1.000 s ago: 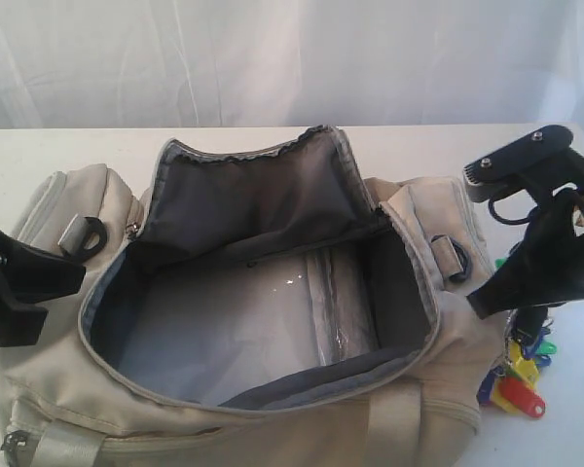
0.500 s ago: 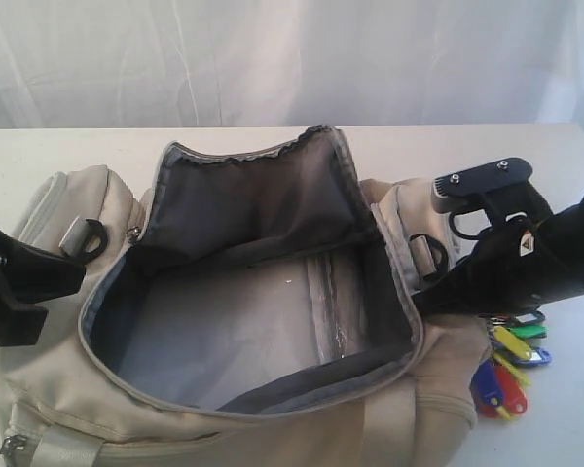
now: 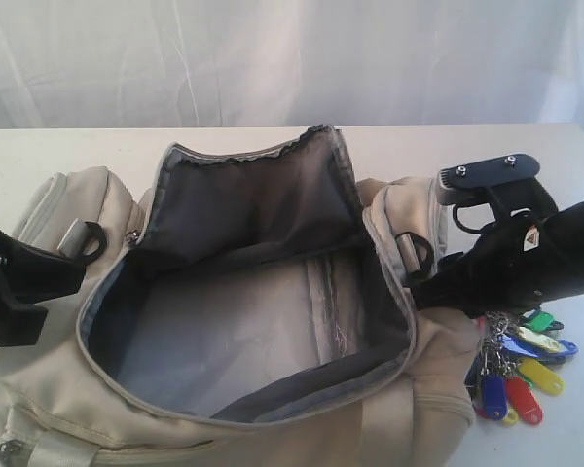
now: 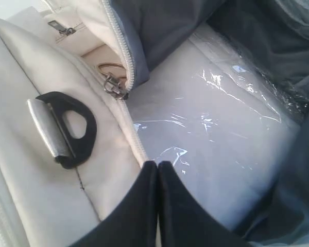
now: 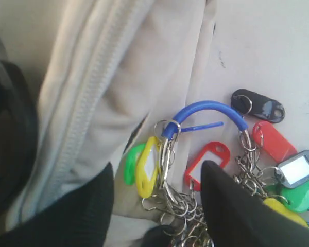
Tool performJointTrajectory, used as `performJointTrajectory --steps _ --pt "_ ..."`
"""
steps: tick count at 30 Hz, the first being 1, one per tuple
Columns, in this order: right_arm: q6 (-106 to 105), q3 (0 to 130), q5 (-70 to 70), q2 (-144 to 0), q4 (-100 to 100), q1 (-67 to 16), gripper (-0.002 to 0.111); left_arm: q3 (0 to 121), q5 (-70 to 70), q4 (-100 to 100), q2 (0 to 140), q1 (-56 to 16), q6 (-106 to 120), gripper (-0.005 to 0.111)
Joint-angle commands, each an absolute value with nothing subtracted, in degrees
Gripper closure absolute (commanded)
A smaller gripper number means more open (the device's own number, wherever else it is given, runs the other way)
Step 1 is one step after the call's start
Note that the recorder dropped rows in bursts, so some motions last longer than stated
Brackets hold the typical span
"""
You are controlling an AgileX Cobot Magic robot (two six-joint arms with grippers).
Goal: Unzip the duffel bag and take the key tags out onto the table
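Observation:
The beige duffel bag (image 3: 58,389) lies unzipped, its flap standing up and its dark grey lining showing. The key tags (image 3: 521,375), red, yellow, green and blue on metal rings, lie on the white table (image 3: 39,146) against the bag's right end. My right gripper (image 3: 457,292) hovers right over them, open. In the right wrist view the key tags (image 5: 211,159) and their rings lie loose between the spread fingers of the right gripper (image 5: 154,172). My left gripper (image 4: 157,164) is shut, its tips at the bag's left zipper edge.
A black and metal strap ring (image 4: 62,128) and a zipper pull (image 4: 112,85) sit on the bag's left end. Clear plastic film (image 4: 221,128) covers the bag's floor. A blue plastic loop (image 5: 206,110) joins the rings. Bare table (image 5: 268,46) lies beyond the tags.
My right gripper came down beside the bag's right end and opened. The key tags sank from hanging to lying spread on the table. The left gripper stayed still.

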State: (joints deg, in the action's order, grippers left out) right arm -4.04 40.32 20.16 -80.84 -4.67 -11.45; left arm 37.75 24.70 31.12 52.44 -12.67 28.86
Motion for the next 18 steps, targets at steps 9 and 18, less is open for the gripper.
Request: performJointTrajectory --steps 9,18 --pt "-4.5 42.7 39.2 -60.8 -5.4 -11.3 0.061 37.8 23.5 32.1 52.0 -12.7 31.6 0.107" --pt "-3.7 42.7 46.0 -40.3 -4.8 -11.3 0.108 37.9 25.3 32.0 40.8 -12.7 28.3 0.107"
